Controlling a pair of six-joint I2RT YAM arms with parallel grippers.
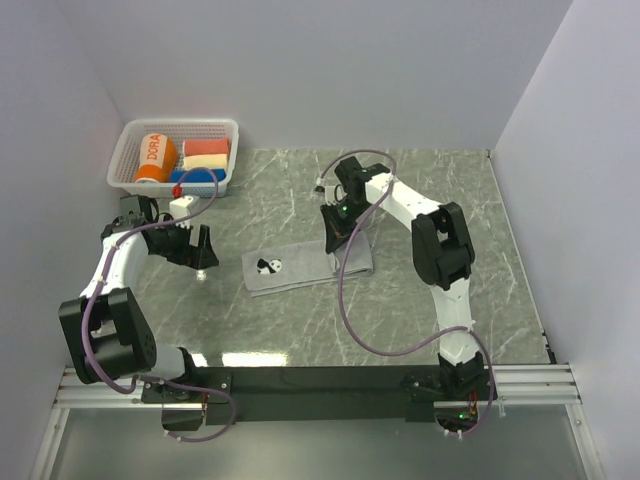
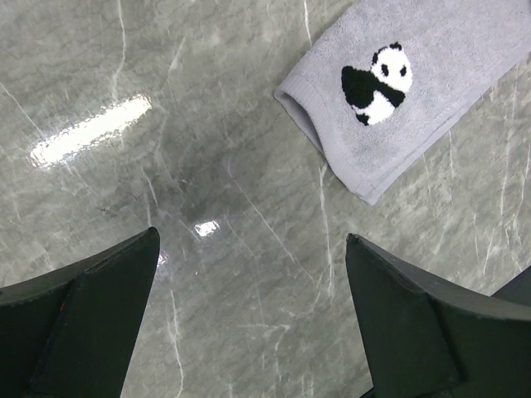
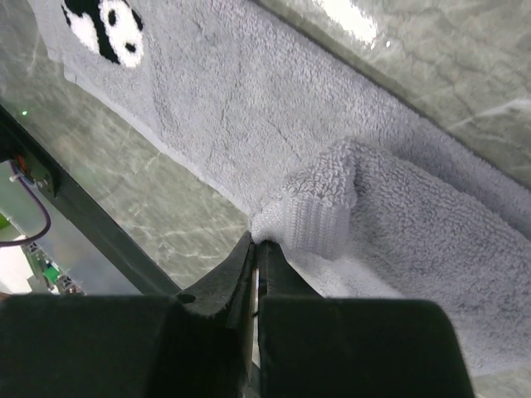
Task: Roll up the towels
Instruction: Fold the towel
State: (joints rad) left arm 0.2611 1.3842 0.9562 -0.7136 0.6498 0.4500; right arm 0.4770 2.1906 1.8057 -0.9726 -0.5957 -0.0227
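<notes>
Two arms: we see both bolted at the bottom edge of the top view, on a grey-green marble-patterned tabletop (image 1: 510, 290).
Left claw (image 1: 200, 258) (image 2: 253, 332): left of centre in the top view, over bare tabletop. Its dark fingers (image 2: 91, 323) are spread wide with nothing between them. It is apart from the cloth, which lies at the upper right of its own camera view.
Grey terry towel (image 1: 295, 268) (image 2: 431, 75) (image 3: 249, 108): spread flat at the centre of the top view, a long strip. A black-and-white panda patch (image 1: 267, 266) (image 2: 377, 83) (image 3: 104, 29) sits near its left end.
Right claw (image 1: 338, 238) (image 3: 254, 249): at the strip's right end, fingers pressed together. The tips touch the hem where the towel's right end is folded back over the strip. We cannot tell whether any cloth is caught between them.
White plastic basket (image 1: 180, 123): upper left of the top view, against the back wall.
Orange towel roll (image 1: 156, 157): lying in the basket's left part, rolled up, with the letters "DORA" showing.
Small rolls: red (image 1: 205, 147), cream (image 1: 207, 160) and blue (image 1: 197, 176), packed in the basket to the right of the orange one.
</notes>
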